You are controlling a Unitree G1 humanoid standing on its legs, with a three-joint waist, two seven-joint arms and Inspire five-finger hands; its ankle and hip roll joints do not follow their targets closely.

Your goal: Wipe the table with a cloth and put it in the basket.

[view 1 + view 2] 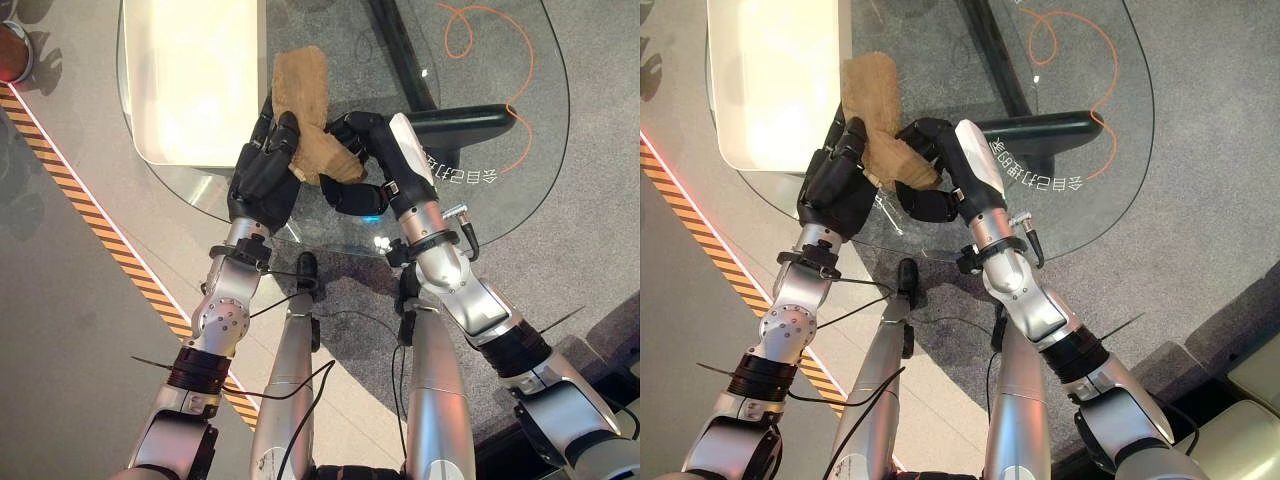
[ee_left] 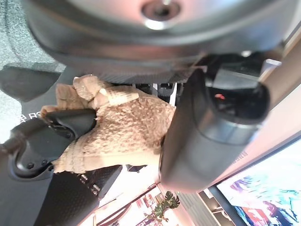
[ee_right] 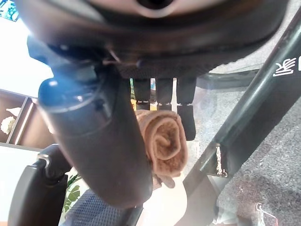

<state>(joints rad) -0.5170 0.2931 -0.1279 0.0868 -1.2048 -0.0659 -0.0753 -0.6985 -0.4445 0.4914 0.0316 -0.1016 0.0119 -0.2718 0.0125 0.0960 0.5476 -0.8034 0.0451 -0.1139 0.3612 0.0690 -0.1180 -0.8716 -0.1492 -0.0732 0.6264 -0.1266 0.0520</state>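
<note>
While the tan cloth [image 1: 303, 115] sits bunched over the near edge of the glass worktop [image 1: 500, 70], I see my right hand clamped on it and my left still closing. My left hand [image 1: 262, 170] has its fingers nearly spread at the cloth's left side, and in the left wrist view the thumb presses into the fuzzy fabric [image 2: 127, 127]. My right hand [image 1: 365, 160], with its white back cover, curls round the cloth's lower right part; its wrist view shows a rolled end of the cloth [image 3: 162, 141] tucked between thumb and fingers. The upper flap of the cloth stands free above both hands, over the glass. Just left of the cloth a cream tray-like basket [image 1: 160, 100] lies on the worktop. Through the glass I make out the dark base of the worktop [image 1: 450, 125], and an orange line is printed on the glass. A striped yellow-and-black line [image 1: 90, 225] runs along the floor at left.
</note>
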